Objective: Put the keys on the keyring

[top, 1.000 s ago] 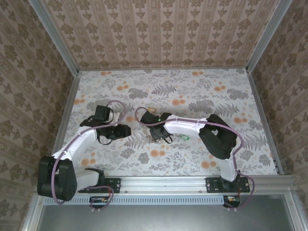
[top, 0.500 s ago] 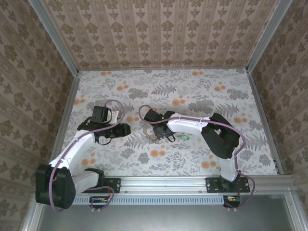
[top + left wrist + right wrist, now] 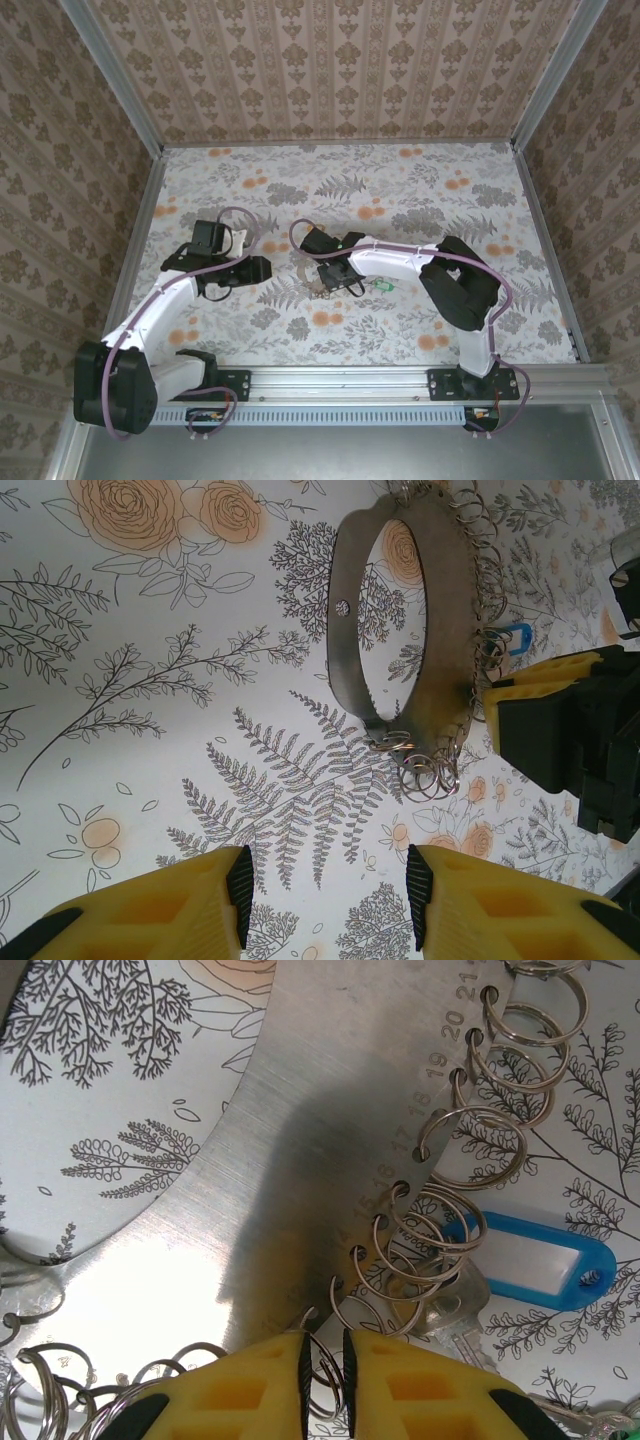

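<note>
The keyring [image 3: 448,620] is a flat brushed-metal loop lined with numbered holes that carry several small silvery split rings. It lies on the floral table near the middle [image 3: 311,275]. My right gripper [image 3: 322,1380] is slightly open around one split ring at the loop's edge [image 3: 300,1110], and its yellow fingers [image 3: 545,695] stand beside the loop. A key with a blue tag [image 3: 525,1263] hangs from the rings beside it [image 3: 517,637]. A green-headed key [image 3: 382,287] lies just right of the right gripper [image 3: 326,279]. My left gripper [image 3: 328,900] stands open short of the loop, with nothing between its fingers [image 3: 262,268].
The floral tabletop [image 3: 420,200] is walled by patterned panels with metal frame rails at the sides and back. The right arm's forearm [image 3: 385,260] stretches across the middle. Purple cables loop over both wrists.
The left arm drew its elbow in and its gripper shifted slightly. The right gripper moved a little to the right by the keyring. Over the last half second almost nothing moved.
</note>
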### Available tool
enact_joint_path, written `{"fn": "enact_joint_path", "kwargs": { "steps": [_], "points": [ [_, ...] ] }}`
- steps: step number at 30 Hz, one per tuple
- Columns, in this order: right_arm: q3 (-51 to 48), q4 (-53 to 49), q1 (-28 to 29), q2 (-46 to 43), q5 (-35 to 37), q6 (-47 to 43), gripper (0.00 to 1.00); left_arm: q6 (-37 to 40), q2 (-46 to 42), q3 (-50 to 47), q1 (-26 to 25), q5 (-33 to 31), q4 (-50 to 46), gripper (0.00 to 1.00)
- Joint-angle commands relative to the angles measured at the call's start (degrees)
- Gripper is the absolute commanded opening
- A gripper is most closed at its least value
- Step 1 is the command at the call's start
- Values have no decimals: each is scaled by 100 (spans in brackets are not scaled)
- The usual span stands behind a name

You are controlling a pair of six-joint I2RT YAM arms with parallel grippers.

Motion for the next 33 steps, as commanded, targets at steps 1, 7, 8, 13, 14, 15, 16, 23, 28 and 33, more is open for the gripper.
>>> {"fn": "enact_joint_path", "kwargs": {
  "steps": [1,7,8,13,14,15,16,23,28,33],
  "points": [
    [-107,18,6,-238,-163,-46,22,131,-131,-62,19,96,23,47],
    [-237,48,0,-378,-254,-76,23,127,-141,-65,26,90,58,47],
    [-230,46,1,-386,-266,-74,23,126,-141,-77,22,89,67,47],
    [-307,132,2,-478,-349,-116,18,126,-132,-71,20,91,78,47],
    [-316,141,1,-480,-366,-127,18,128,-132,-71,20,85,84,47],
    [-312,135,3,-482,-383,-129,17,123,-132,-74,20,91,85,47],
    [-315,132,5,-473,-394,-134,17,117,-136,-81,23,87,85,47],
    [-265,116,1,-377,-475,-168,14,125,-171,-67,21,166,148,47],
    [-179,54,-9,-272,-510,-173,19,117,-387,-141,20,460,487,48],
    [-98,3,-11,-181,-544,-191,19,168,-495,-160,25,466,533,48]
  ]
}}
